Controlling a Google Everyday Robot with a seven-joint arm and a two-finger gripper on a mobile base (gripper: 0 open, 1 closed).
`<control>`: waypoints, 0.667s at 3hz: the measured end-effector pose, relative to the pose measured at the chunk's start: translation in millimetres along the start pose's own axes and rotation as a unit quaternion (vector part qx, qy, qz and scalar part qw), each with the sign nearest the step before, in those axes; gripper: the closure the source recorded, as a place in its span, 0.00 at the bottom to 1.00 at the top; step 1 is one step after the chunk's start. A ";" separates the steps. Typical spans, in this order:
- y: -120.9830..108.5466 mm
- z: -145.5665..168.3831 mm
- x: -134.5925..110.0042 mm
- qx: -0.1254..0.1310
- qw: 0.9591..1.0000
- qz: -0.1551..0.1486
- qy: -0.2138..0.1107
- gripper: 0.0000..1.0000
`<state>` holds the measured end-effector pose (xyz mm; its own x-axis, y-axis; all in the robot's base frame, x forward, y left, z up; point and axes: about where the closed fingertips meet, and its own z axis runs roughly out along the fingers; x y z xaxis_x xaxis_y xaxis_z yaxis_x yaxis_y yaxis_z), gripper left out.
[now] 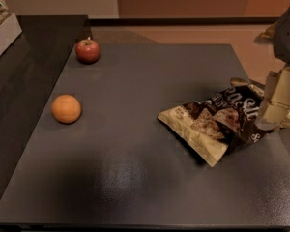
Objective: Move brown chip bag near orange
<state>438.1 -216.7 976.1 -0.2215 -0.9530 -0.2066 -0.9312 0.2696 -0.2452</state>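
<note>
Though crinkly, bag [210,123] at pincer [273,116]

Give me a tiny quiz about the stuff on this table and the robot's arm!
1. True or false: the brown chip bag is touching the orange.
2. Which fruit sits farther back on the table? A) the orange B) the red apple C) a banana
3. Fill the gap: the end effector is right at the ____, far from both fruits.

Key
1. False. They lie well apart, with bare table between them.
2. B
3. brown chip bag
</note>
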 end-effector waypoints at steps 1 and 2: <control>0.0 0.0 0.0 0.000 1.000 0.000 0.000 0.00; 1.3 2.5 -5.6 -0.003 1.000 -0.011 -0.001 0.00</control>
<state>438.9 -210.6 974.6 -0.2009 -0.9585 -0.2025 -0.9373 0.2482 -0.2447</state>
